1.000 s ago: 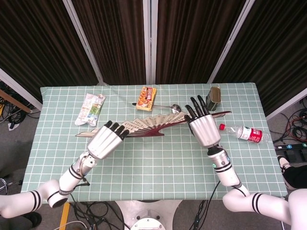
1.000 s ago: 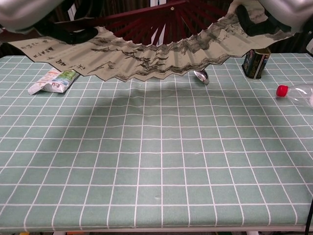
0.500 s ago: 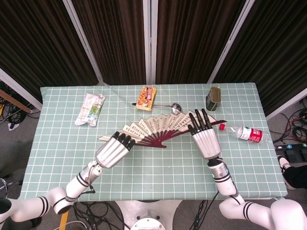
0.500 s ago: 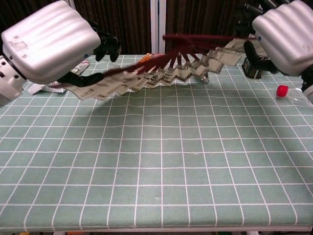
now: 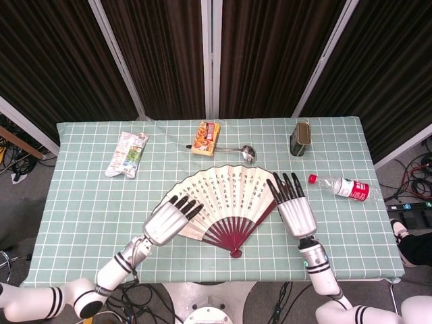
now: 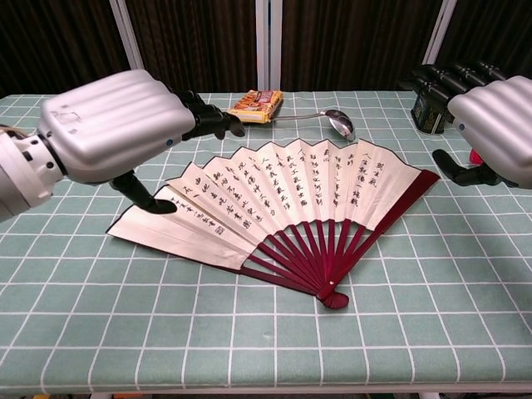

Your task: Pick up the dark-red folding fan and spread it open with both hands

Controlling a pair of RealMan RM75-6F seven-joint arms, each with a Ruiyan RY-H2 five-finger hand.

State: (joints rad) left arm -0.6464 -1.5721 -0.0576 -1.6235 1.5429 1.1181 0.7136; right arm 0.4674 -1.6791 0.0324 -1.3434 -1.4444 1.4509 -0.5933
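Observation:
The dark-red folding fan lies spread wide and flat on the green checked table, its pale calligraphy leaf up and its pivot toward the near edge. My left hand hovers over the fan's left end with fingers extended; its thumb tip points down onto the left edge of the leaf, without gripping. My right hand is just past the fan's right guard stick, fingers apart and holding nothing.
Along the far side lie a white snack packet, an orange packet, a metal spoon and a dark can. A plastic bottle lies at the right.
The fan, held in the air between both hands, has come down flat onto the table nearer me, spread less wide. Both hands have let go and drawn back toward the near edge.

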